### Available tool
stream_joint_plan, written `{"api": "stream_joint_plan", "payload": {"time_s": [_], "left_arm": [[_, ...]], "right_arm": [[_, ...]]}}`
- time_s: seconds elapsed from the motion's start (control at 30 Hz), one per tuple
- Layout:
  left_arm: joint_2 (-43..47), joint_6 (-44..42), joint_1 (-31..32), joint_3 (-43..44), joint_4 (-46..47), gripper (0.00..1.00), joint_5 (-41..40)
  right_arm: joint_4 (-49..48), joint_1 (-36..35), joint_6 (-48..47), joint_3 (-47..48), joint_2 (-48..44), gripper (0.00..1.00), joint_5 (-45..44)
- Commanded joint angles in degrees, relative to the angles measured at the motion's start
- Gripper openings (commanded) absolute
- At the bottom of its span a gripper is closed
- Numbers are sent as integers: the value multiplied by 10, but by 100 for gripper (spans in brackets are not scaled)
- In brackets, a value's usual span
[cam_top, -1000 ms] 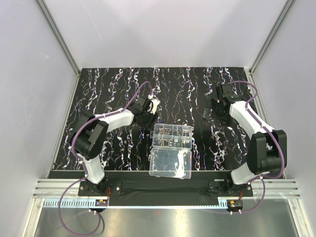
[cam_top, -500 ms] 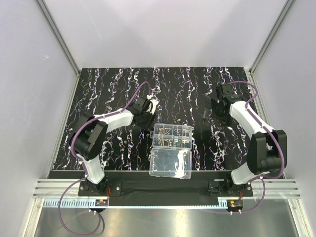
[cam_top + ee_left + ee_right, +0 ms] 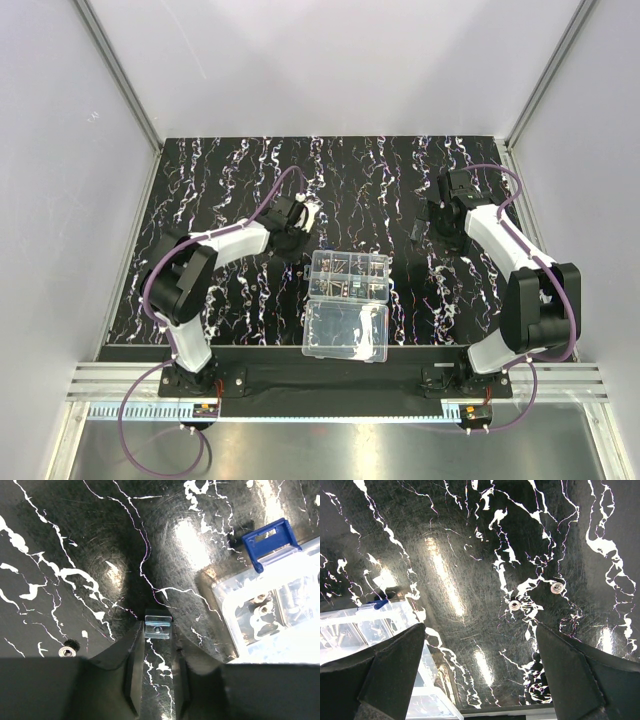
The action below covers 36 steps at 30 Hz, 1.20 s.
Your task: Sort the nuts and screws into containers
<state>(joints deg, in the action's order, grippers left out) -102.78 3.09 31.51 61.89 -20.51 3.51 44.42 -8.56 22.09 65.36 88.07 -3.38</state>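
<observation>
My left gripper (image 3: 157,630) is shut on a small square silvery nut (image 3: 158,629), held at its fingertips just above the black mat. In the top view this gripper (image 3: 290,240) sits left of the clear organizer box (image 3: 348,277), whose cells hold small metal bits. The box corner with a blue latch (image 3: 269,539) shows at the right of the left wrist view. My right gripper (image 3: 480,645) is open wide and empty over the mat. Two small round nuts (image 3: 514,605) (image 3: 556,587) lie ahead of it. In the top view it (image 3: 425,225) is right of the box.
Another small round nut (image 3: 66,652) lies on the mat left of my left fingers. The box's plain lid half (image 3: 345,330) lies open toward the near edge. The box also shows at the lower left of the right wrist view (image 3: 350,625). Grey walls enclose the mat.
My left gripper has shifted slightly to the left, away from the organizer box. The right arm has not moved.
</observation>
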Motion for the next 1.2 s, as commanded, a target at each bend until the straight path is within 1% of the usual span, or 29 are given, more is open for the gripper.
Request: {"api": "stream_joint_plan", "payload": {"time_s": [0.0, 0.07, 0.17, 0.2, 0.3, 0.33, 0.4, 0.43, 0.47, 0.5, 0.57, 0.6, 0.7, 0.8, 0.87, 1.03, 1.17], "left_arm": [[-2, 11, 1, -5, -23, 20, -20], [32, 23, 1, -7, -12, 17, -58], [79, 50, 2, 3, -14, 17, -101], [109, 66, 2, 9, -15, 17, -104], [152, 94, 15, 27, -17, 16, -102], [171, 97, 35, 32, -15, 16, -98], [179, 110, 65, 54, -18, 16, -102], [174, 114, 99, 61, -19, 17, -98], [169, 117, 120, 69, -18, 17, -97], [164, 122, 160, 82, -13, 16, -97], [137, 128, 197, 96, -8, 16, -98], [128, 133, 228, 108, 0, 16, -96], [79, 138, 281, 129, 0, 16, -99], [42, 150, 310, 136, 3, 15, -119], [30, 159, 318, 132, 8, 15, -130], [18, 192, 319, 107, 31, 15, -163], [10, 211, 319, 103, 32, 15, -187]], "right_arm": [[0, 1, -5, 22, -2, 100, 7], [-1, 2, -4, 23, -3, 100, 7], [-5, 1, 5, 22, -5, 100, 3], [-7, 1, 9, 21, -7, 100, 0], [-9, 1, 25, 19, -13, 99, -14], [-10, 1, 33, 18, -20, 100, -20], [-11, 2, 40, 11, -28, 100, -29], [-12, 1, 45, 8, -38, 100, -36], [-11, 3, 49, 1, -42, 100, -38], [-13, 2, 51, -2, -53, 100, -40], [-14, 2, 53, -15, -64, 100, -44], [-19, 2, 56, -20, -76, 100, -44], [-29, 1, 60, -39, -101, 100, -43], [-35, 2, 59, -50, -122, 100, -38], [-35, 1, 56, -56, -132, 100, -38], [-29, 1, 47, -72, -159, 100, -51], [-29, 1, 45, -79, -164, 100, -47]]}}
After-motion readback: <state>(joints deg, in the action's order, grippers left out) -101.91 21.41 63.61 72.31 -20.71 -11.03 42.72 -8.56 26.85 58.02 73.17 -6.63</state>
